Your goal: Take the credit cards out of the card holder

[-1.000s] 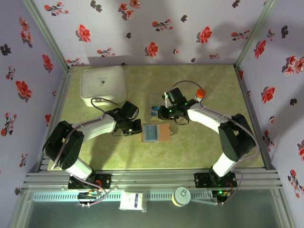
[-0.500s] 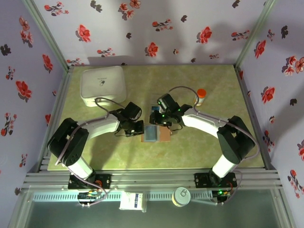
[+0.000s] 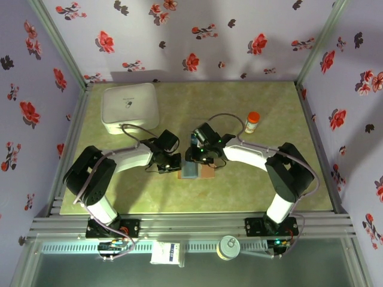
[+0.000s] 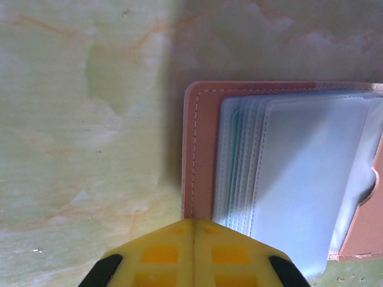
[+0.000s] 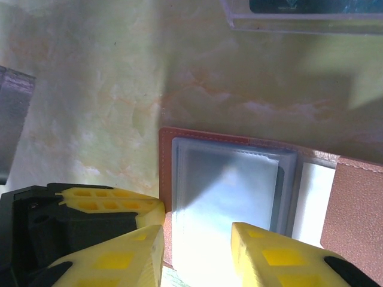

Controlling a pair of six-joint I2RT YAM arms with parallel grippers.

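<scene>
One open card holder (image 4: pixel 197 149), half hidden overhead beneath two grippers; contents of its cloudy sleeves (image 4: pixel 311 179) unclear. Left gripper (image 4: pixel 192 230) fingers together, right gripper (image 5: pixel 196 239) fingers apart.

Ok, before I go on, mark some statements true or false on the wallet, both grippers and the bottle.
1. The card holder lies open. True.
2. The left gripper is wide open. False: its fingers are pressed together at the holder's edge.
3. The right gripper has its fingers apart over the plastic sleeves. True.
4. The orange-capped bottle sits beside the white box. False: the bottle is on the right, the box far left.
</scene>
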